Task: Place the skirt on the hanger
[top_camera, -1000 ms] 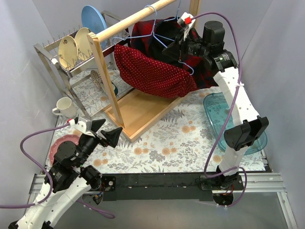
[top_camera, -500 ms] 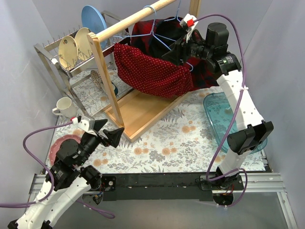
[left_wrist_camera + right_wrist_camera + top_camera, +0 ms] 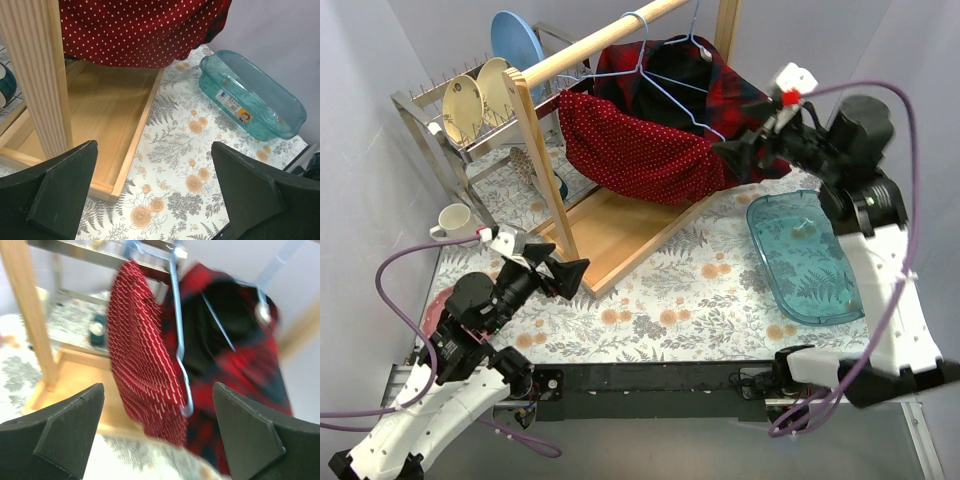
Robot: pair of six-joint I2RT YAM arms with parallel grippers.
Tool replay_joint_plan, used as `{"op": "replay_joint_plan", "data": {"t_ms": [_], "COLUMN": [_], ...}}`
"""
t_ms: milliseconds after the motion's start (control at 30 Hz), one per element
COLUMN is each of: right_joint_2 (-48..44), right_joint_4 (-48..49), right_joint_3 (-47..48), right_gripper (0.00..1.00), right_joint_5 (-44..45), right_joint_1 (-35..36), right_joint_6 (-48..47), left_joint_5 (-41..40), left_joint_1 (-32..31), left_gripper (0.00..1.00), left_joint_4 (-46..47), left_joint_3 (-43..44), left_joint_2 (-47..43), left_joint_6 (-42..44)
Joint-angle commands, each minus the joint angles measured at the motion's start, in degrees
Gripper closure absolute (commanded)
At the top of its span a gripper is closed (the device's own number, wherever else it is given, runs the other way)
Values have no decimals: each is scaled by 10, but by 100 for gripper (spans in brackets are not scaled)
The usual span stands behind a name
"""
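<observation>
The skirt [image 3: 640, 150], red with white dots, hangs draped over a light blue wire hanger [image 3: 178, 340] on the wooden rod [image 3: 590, 45]. It also shows in the left wrist view [image 3: 140, 30] and, blurred, in the right wrist view [image 3: 145, 365]. My right gripper [image 3: 738, 135] is open just right of the skirt's lower end, apart from it, with nothing between its fingers [image 3: 158, 387]. My left gripper [image 3: 560, 262] stands open high over the floral tablecloth by the rack's base, empty [image 3: 154, 150].
A red and black plaid garment [image 3: 720, 70] hangs on a second hanger behind the skirt. The rack's wooden base tray [image 3: 620, 235] lies below. A teal tub [image 3: 810, 260] sits right. A dish rack [image 3: 480, 100], a mug [image 3: 455, 220] and a pink plate [image 3: 435, 305] are left.
My right gripper opened, let go at the hanger and skirt, and drew back to the right. The skirt stays draped. My left gripper edged slightly forward.
</observation>
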Motion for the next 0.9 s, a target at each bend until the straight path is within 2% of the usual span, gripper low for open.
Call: {"op": "replay_joint_plan", "data": {"t_ms": [0, 200, 333, 533, 733, 867], "right_joint_2": [-115, -271, -345, -390, -403, -407], "right_joint_4": [15, -13, -39, -65, -101, -94], "right_joint_3": [-135, -262, -323, -324, -312, -317], "right_gripper": [1, 1, 1, 1, 1, 1], "right_joint_5": [56, 142, 190, 254, 202, 213], "right_joint_1": [-60, -135, -151, -164, -185, -190], "right_joint_6": [-13, 5, 16, 29, -37, -14], "left_joint_5": [-19, -67, -80, -90, -93, -96], "left_joint_1": [3, 4, 4, 3, 4, 3], "left_gripper": [2, 2, 2, 2, 2, 2], "left_joint_4": [-14, -48, -64, -98, -106, -121], "left_joint_3": [50, 75, 99, 133, 136, 141], "left_joint_2": [8, 6, 2, 1, -12, -15], "left_joint_6": [-23, -32, -34, -30, -30, -30]}}
